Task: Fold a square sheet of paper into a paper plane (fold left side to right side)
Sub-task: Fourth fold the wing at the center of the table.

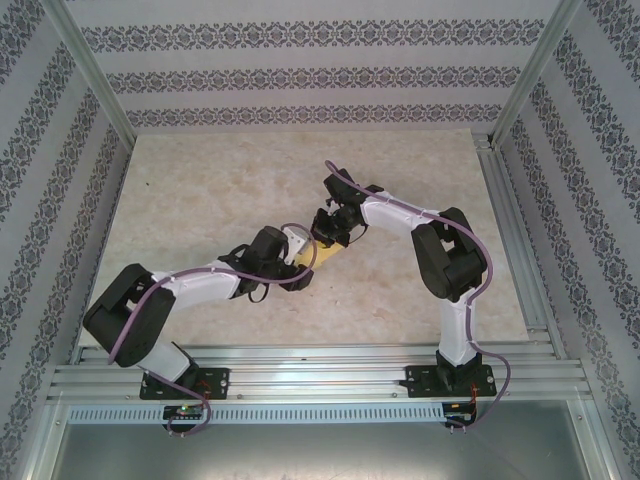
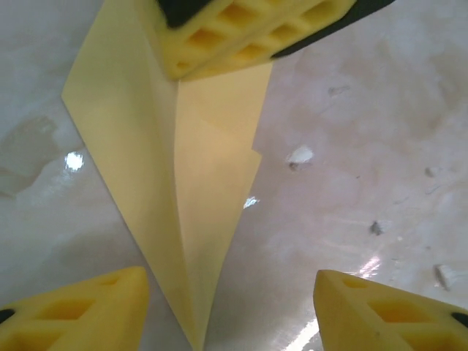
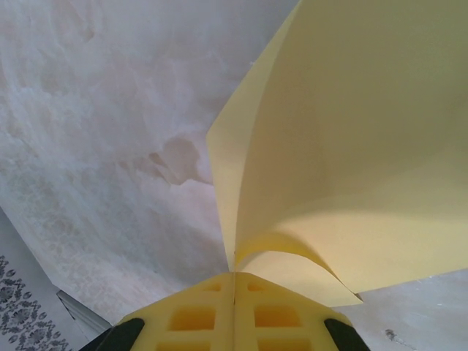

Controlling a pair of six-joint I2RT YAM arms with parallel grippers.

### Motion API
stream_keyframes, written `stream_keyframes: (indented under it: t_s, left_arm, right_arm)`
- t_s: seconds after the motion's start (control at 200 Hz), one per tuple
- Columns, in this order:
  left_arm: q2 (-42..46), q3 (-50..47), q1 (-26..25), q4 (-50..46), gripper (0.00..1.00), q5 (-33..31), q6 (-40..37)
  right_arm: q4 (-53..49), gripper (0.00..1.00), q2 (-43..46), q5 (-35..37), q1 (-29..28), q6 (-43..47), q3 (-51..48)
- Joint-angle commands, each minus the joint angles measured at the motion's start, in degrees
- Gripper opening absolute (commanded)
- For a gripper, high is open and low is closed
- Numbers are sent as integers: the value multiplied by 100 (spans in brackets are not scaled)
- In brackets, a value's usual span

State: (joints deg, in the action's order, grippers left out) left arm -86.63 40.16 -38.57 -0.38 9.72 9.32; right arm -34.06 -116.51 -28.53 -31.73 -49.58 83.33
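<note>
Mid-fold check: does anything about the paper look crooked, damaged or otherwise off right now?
The paper plane has a small step on one long edge, where the folded layers don't line up. At the right gripper, shut on it, a layer curls up off the table instead of lying flat. No tears visible.

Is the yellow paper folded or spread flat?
Folded: the thin mustard-yellow paper forms a pointed dart with a central crease and overlapping flaps.
</note>
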Motion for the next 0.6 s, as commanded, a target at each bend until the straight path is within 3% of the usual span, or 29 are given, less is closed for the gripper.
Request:
stream_keyframes:
  t_s: [0.0,0.155,0.445,0.595]
  left_arm:
    - [393,-102,242,261,63,366,296]
    - [426,-40,447,120,61,570,501]
    - [-275,35,557,250,62,790,714]
    - [-648,164,559,390,54,633,711]
  right_arm:
    - [-59,0,-76,1,44,300,244]
    - [-66,0,-74,-2,44,439,298]
    - [-60,0,-170,-82,44,467,350]
    - [-78,0,-162,-117,44,482,363]
